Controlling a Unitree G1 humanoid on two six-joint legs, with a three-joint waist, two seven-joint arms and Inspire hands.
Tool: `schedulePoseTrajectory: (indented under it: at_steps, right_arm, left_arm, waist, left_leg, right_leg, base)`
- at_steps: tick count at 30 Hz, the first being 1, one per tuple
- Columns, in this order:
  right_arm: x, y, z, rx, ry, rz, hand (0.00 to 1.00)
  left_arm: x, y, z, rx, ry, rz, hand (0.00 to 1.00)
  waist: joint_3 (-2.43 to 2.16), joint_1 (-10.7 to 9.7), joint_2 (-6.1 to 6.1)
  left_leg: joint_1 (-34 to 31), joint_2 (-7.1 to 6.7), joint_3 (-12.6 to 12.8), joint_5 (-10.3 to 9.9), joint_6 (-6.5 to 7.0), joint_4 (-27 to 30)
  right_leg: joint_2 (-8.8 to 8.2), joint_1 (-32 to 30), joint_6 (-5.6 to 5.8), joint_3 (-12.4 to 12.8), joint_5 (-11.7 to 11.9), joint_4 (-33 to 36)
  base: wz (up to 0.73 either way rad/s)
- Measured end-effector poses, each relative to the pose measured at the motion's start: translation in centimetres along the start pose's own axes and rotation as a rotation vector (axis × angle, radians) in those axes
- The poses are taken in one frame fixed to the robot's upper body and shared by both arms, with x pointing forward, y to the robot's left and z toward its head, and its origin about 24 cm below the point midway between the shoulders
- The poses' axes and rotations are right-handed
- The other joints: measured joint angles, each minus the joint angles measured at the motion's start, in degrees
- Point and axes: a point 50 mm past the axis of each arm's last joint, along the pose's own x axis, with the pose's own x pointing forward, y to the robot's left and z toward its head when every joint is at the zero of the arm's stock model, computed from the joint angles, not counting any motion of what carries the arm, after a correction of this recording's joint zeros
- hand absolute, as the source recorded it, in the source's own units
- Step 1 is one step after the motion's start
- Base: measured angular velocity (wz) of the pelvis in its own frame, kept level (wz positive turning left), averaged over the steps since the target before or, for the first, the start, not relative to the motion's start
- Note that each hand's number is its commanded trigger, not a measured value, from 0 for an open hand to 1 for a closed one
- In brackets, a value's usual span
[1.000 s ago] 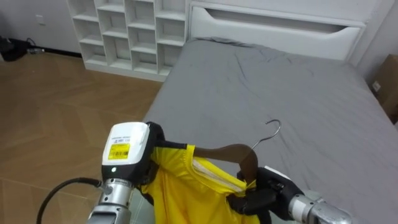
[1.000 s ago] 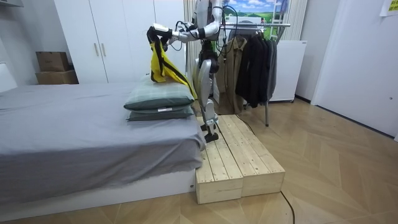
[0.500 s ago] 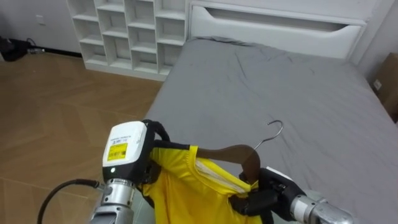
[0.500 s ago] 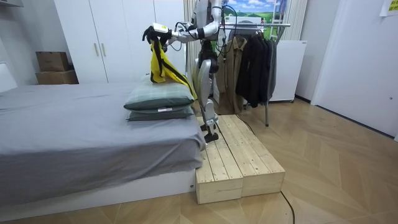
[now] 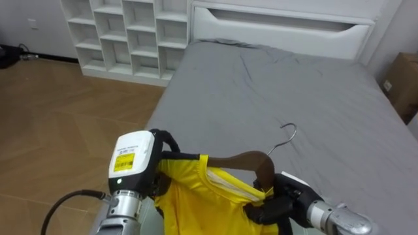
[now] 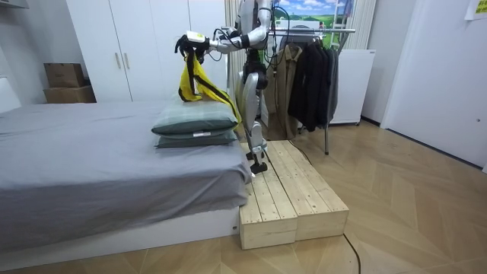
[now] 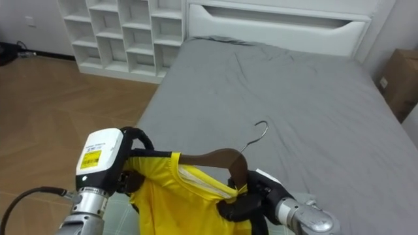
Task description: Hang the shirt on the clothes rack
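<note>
Left eye view: right hand [image 5: 279,201] is curled tight round the wooden hanger [image 5: 243,160] just under its hook. The left hand [image 5: 159,181] has its fingers wrapped on a shoulder of the yellow shirt [image 5: 196,205], up over the bed [image 5: 300,98]. I'd hold the hanger level and the hook free when turning. Room view: the rack [image 6: 323,32] is behind the robot, and the shirt dangles limp, yellow with dark trim.

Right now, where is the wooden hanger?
In the left eye view the wooden hanger is low centre, inside the neck of the yellow garment, between the left hand and right hand, over the grey bed.
</note>
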Motion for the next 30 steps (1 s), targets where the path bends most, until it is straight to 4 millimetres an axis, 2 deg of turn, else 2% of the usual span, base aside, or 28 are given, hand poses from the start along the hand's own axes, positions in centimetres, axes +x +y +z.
schedulePoseTrajectory:
  at_steps: [27,30]
  right_arm:
    - [-0.5,-0.8,0.0,-0.019,0.012,-0.023,1.0]
    - [-0.6,-1.1,-0.1,-0.026,0.017,-0.035,1.0]
  left_arm:
    - [0.1,0.5,-0.9,-0.045,0.033,0.003,0.0]
    - [0.1,0.5,-0.7,-0.051,0.029,0.003,0.0]
  waist:
    - [-0.12,-0.12,0.38]
    - [-0.24,-0.25,0.59]
  left_leg:
    - [0.45,-0.02,-0.19,-0.01,0.02,0.33]
    - [0.16,-0.06,-0.35,-0.01,0.03,0.55]
  right_leg:
    - [0.01,0.9,0.0,-0.01,0.0,0.05]
    - [-0.02,0.82,0.01,-0.07,0.0,0.05]
  base:
    - [0.0]
    - [0.02]
